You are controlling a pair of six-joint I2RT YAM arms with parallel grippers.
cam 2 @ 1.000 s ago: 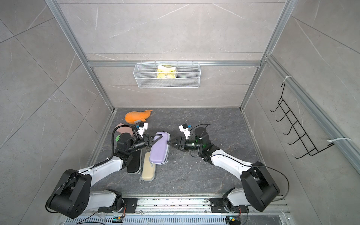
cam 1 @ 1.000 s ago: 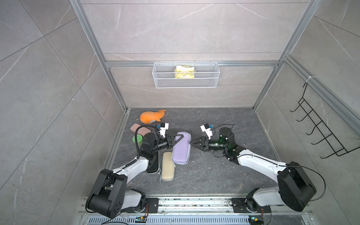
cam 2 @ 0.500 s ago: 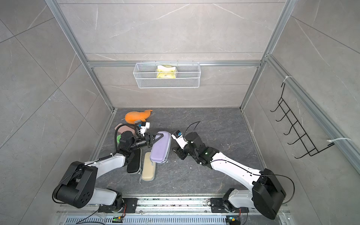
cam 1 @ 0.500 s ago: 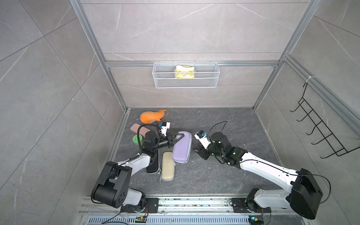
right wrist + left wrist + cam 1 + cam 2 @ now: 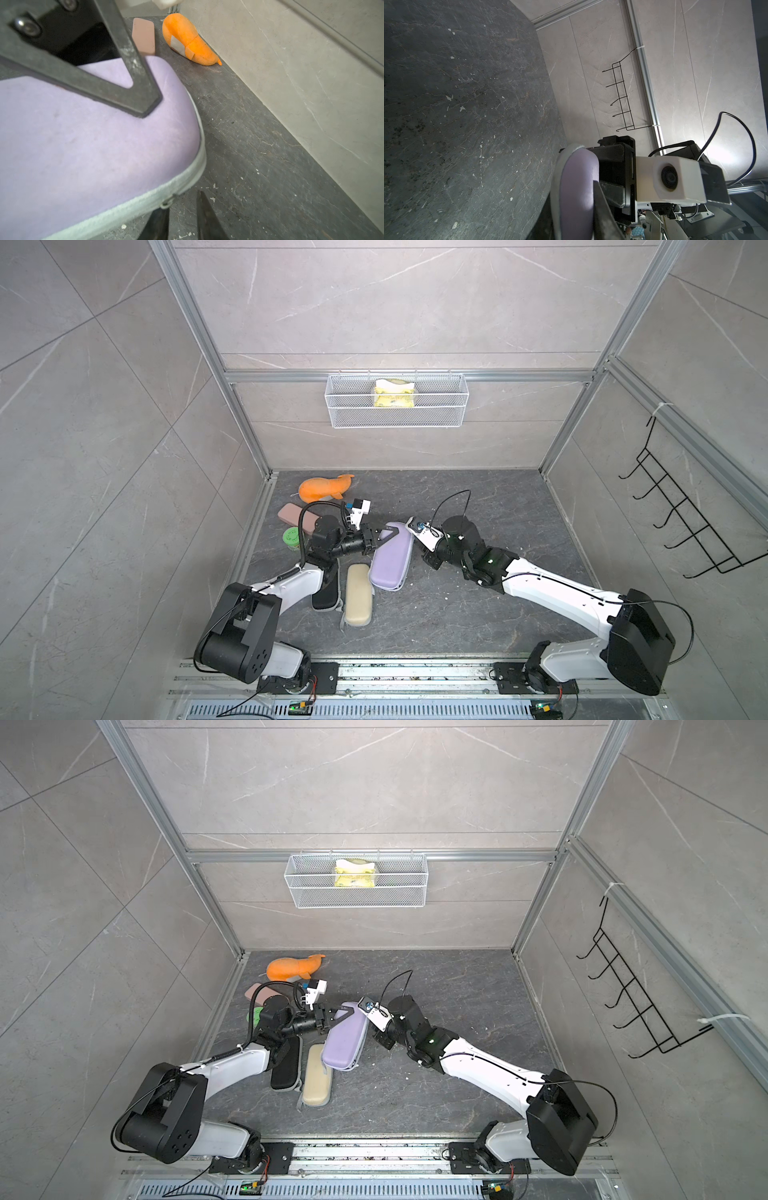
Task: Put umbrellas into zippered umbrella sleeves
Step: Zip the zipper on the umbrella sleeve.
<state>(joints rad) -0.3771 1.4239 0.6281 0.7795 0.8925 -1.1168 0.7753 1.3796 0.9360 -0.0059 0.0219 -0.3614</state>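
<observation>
The lavender sleeve (image 5: pixel 390 560) (image 5: pixel 345 1038) is held zipped above the floor, by the cream sleeve (image 5: pixel 358 599). The black sleeve (image 5: pixel 326 595) lies beside that, partly under my left arm. My left gripper (image 5: pixel 380 537) (image 5: pixel 575 197) is shut on the lavender sleeve's far end. My right gripper (image 5: pixel 428 562) (image 5: pixel 184 202) is at the sleeve's right edge. Its jaws stand a narrow gap apart over bare floor. The grey zip pull (image 5: pixel 166 204) hangs just off one fingertip. No umbrellas are in view.
An orange plush whale (image 5: pixel 324 488), a pink case (image 5: pixel 297 516) and a green round thing (image 5: pixel 292 537) lie at the back left. A wire basket (image 5: pixel 397 402) hangs on the back wall. A black hook rack (image 5: pixel 681 522) is on the right wall.
My right arm has swung left and down to the lavender sleeve's edge, and its jaws have narrowed. The left gripper has kept its hold on the sleeve.
</observation>
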